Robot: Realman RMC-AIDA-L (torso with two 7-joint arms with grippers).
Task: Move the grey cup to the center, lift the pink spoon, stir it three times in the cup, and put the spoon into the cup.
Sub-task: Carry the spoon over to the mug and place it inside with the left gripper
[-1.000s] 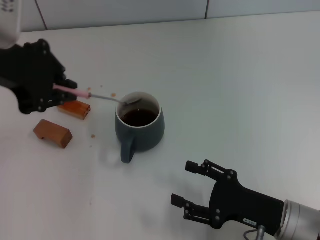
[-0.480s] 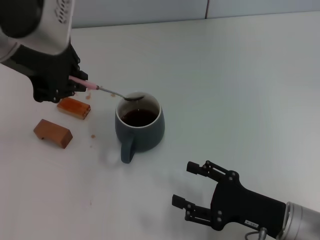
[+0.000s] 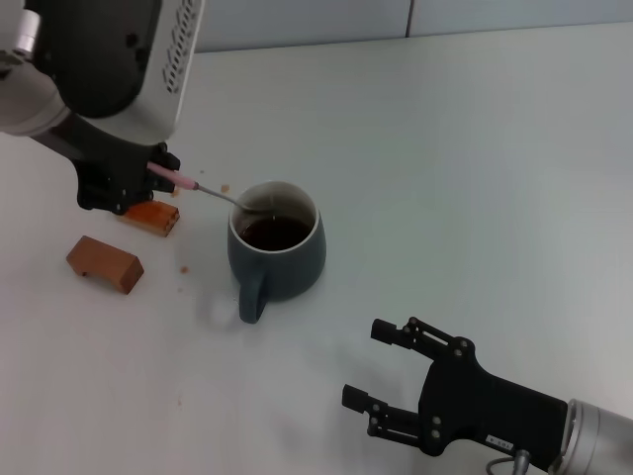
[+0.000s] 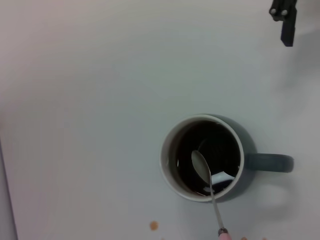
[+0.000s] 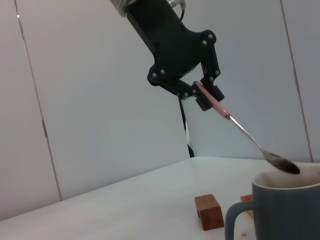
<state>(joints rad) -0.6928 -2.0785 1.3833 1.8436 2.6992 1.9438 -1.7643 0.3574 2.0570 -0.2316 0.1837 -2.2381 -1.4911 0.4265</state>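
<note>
Pale pink plastic over a thin steel neck: the pink spoon [image 3: 203,190] looks light and stiff, but slim enough to swivel if pinched loosely, so the handle end is the sensible place to hold it. That is where the left gripper [image 3: 150,176] has it, fingers closed on the pink handle, the shaft slanting down and away from them. The bowl hangs just over the rim of the grey cup [image 3: 277,249], above the dark liquid, seemingly not dipped. The cup, heavy-looking ceramic and breakable, stands on the white table [image 3: 475,148] beside two brown blocks [image 3: 104,263]. The right gripper [image 3: 381,381] rests low near the table's front edge, fingers spread wide, holding nothing.
</note>
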